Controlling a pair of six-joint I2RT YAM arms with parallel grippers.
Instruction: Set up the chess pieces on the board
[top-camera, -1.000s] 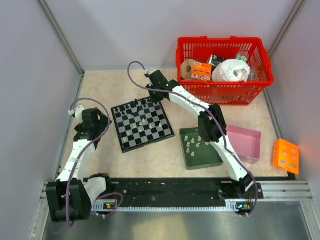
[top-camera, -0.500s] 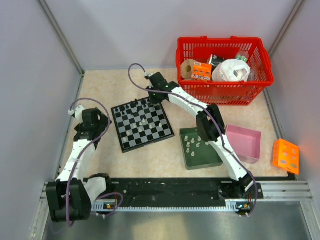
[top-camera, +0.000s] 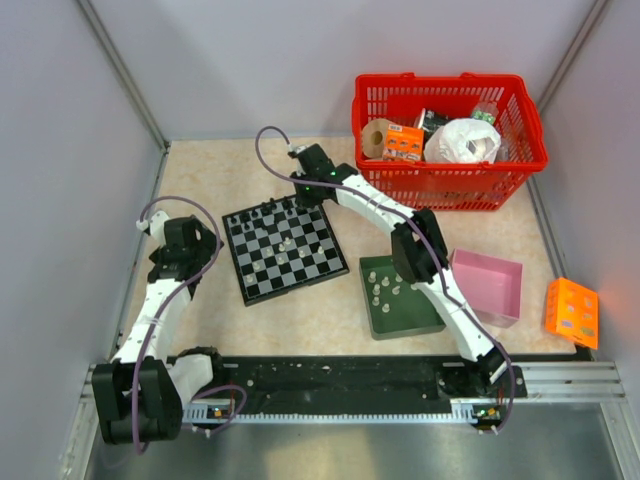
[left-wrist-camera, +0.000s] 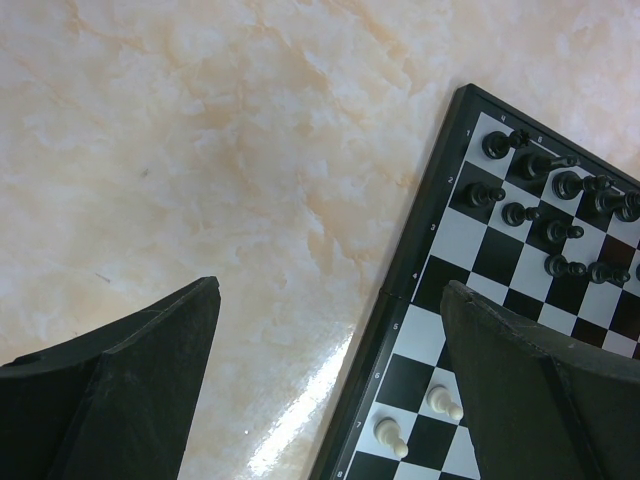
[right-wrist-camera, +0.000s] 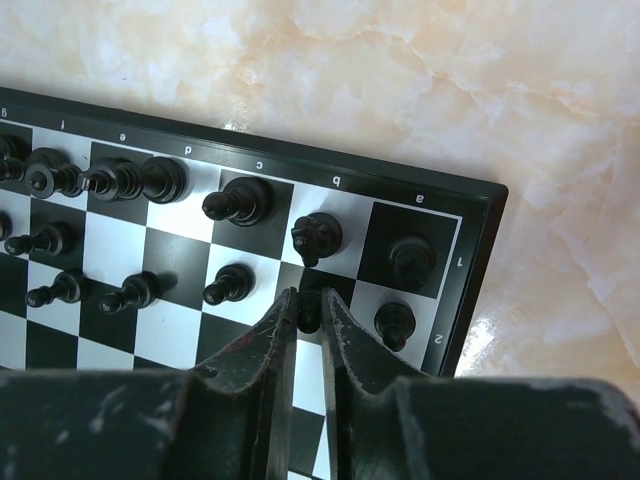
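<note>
Beige marbled table (top-camera: 200, 180) carries everything. Nearest, a dark green tray (top-camera: 415, 318) holds several whitish chess pieces (top-camera: 385, 288), with a pink box (top-camera: 487, 285) just beside it on the right and an orange box (top-camera: 571, 311) further right. The left gripper (left-wrist-camera: 325, 300) hangs with its jaws wide apart and holds nothing, over bare table just beside the left edge of the board (left-wrist-camera: 440, 235). On the board, black pieces (right-wrist-camera: 230, 205) fill most of the two far rows. At its far right corner the right gripper (right-wrist-camera: 308, 295) has its fingers almost together around one black piece (right-wrist-camera: 309, 312). It seems pinched, though the contact is hard to see. Behind stands a red basket (top-camera: 450, 190).
</note>
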